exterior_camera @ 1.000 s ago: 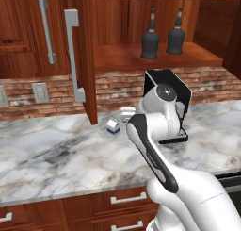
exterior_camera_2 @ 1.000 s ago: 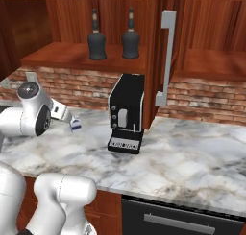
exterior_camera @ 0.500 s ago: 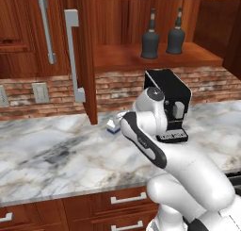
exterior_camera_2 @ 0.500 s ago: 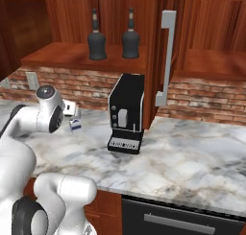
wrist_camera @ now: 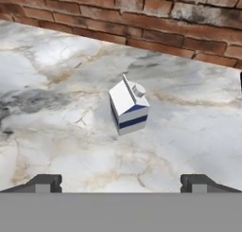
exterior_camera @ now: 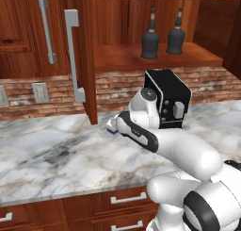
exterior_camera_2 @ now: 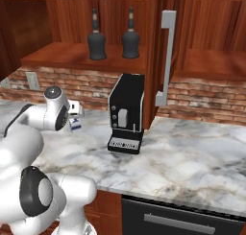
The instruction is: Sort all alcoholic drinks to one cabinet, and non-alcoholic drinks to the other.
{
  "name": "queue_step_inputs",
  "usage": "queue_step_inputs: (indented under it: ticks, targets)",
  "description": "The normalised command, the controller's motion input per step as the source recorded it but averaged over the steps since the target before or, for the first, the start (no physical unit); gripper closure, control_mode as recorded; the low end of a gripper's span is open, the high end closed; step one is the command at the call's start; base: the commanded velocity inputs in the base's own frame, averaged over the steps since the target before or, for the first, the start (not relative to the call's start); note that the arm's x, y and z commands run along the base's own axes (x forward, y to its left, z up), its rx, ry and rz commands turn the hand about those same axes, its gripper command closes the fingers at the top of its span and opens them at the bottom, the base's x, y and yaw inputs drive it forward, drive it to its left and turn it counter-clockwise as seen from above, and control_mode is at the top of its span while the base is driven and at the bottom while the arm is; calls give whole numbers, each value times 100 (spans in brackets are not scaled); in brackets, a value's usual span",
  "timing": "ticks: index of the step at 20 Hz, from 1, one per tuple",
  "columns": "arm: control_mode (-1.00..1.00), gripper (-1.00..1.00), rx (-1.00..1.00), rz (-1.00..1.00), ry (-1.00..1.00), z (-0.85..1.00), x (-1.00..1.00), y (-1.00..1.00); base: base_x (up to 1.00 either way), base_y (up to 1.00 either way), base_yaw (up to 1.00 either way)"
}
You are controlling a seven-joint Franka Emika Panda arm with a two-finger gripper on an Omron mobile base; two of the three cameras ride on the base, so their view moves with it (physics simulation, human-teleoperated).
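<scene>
A small white-and-blue milk carton [wrist_camera: 128, 105] stands upright on the marble counter [wrist_camera: 56, 131], near the brick wall. My gripper [wrist_camera: 120, 183] hovers over it, open, its fingertips [wrist_camera: 42, 182] wide apart with nothing between them. The carton [exterior_camera_2: 75, 125] peeks out beside my hand, and a coffee machine [exterior_camera: 112, 127] shows behind my forearm. Two dark bell-shaped bottles [exterior_camera: 150, 39] [exterior_camera: 176, 34] stand on the shelf of the open wall cabinet [exterior_camera: 141, 58]. The adjoining cabinet [exterior_camera_2: 211, 61] is open too, its shelf bare. The red soda can is out of view.
A black boxy coffee machine [exterior_camera_2: 126, 114] stands on the counter right of the carton. An open cabinet door [exterior_camera: 87, 55] with a grey bar handle [exterior_camera: 73, 55] juts out above the counter left of the carton. Drawers [exterior_camera: 127, 199] run below the counter edge.
My arm has folded down and forward, bringing the hand low over the counter by the carton. Carton and bottles have not moved.
</scene>
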Motion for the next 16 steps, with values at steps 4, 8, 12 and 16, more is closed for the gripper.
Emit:
queue_step_inputs:
  ticks: [4, 8, 12, 16]
  targets:
    - [-100, -100, -7, 3, 0, -32, 37, 14, 0, 0, 0]
    - [-100, -100, -2, 2, 0, -20, 29, 7, 0, 0, 0]
    - [-100, -100, 0, 1, 0, -14, 20, 2, 0, 0, 0]
    - [-100, -100, -1, 1, 2, -17, 21, 7, 0, 0, 0]
